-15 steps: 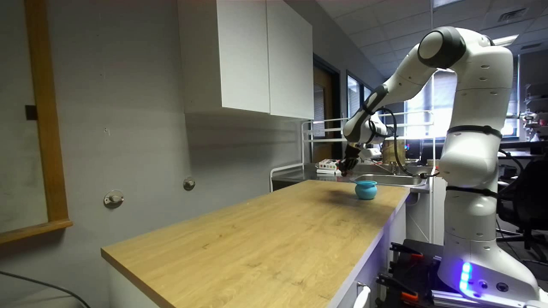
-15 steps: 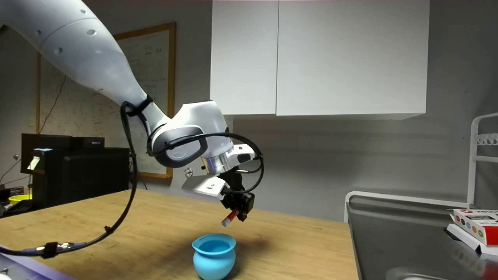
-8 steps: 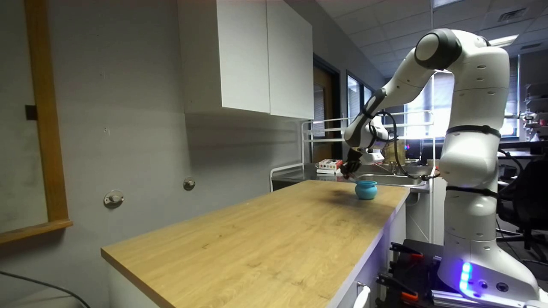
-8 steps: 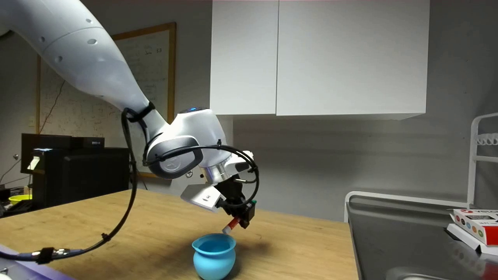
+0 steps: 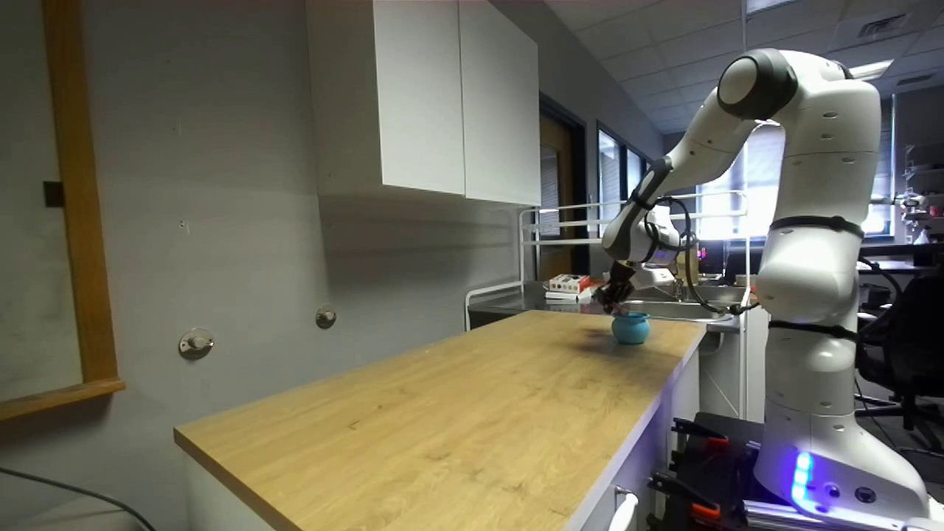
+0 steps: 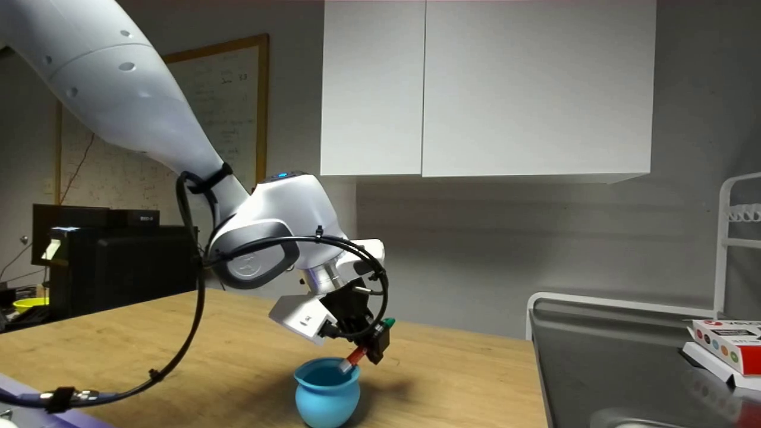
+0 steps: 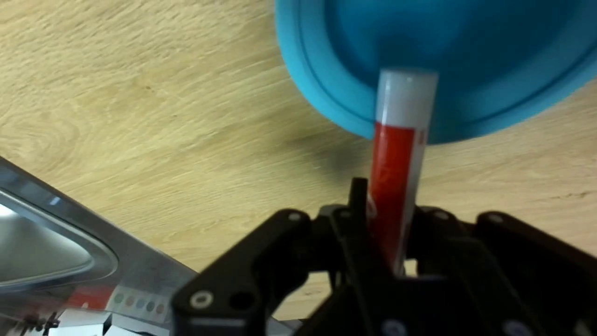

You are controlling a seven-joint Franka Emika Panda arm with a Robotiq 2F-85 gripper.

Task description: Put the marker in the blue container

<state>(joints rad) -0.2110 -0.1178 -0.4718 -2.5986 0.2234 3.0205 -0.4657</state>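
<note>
The marker has a red body (image 7: 391,172), a whitish end (image 6: 345,366) and a green end (image 6: 389,323). My gripper (image 7: 388,210) is shut on the marker, with its fingers (image 7: 358,198) on either side of the red body. In an exterior view my gripper (image 6: 373,349) is tilted just above and beside the round blue container (image 6: 328,399). The marker slants down, its whitish end over the container's opening at the rim (image 7: 310,74). I cannot tell whether that end is below the rim. The container stands upright; in another exterior view it (image 5: 630,330) is under the gripper (image 5: 611,299).
The container stands on the wooden counter (image 5: 442,413). A metal sink surface (image 6: 600,356) adjoins it, with a red and white box (image 6: 728,345) on it. A white wall cabinet (image 6: 487,89) hangs above. A black cable (image 6: 199,297) loops from the arm.
My gripper has moved down and toward the container with the marker held in it. The marker's whitish end has gone from above the container to its opening. The container has not moved.
</note>
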